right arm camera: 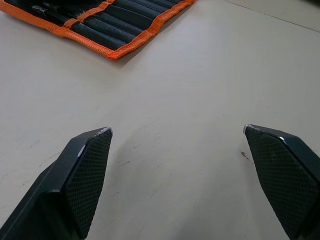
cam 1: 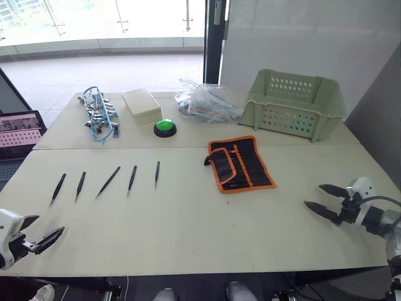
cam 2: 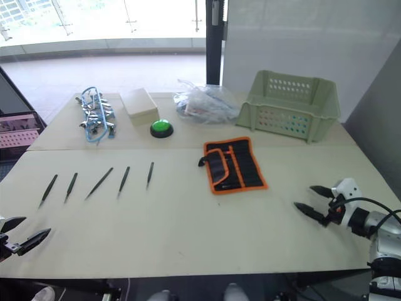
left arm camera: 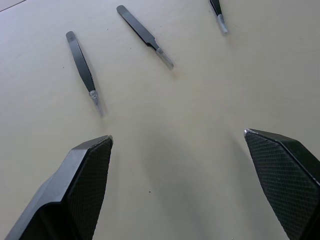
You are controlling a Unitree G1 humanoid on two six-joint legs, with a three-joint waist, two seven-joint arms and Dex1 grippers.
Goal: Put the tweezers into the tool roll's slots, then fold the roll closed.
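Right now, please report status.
Left gripper open, right gripper open, both empty. Five tweezers loose on table; roll unfolded. Nothing between.

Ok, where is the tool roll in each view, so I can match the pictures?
Left eye view: tool roll lies open, right of centre, in front of the green basket.
Right eye view: right of centre, same basket behind it.
Left wrist view: not in it.
Right wrist view: orange-edged corner beyond the left pincer.
Shared landmark: the basket.

Five black tweezers (cam 1: 108,182) lie in a row, well left of the open tool roll (cam 1: 240,163).
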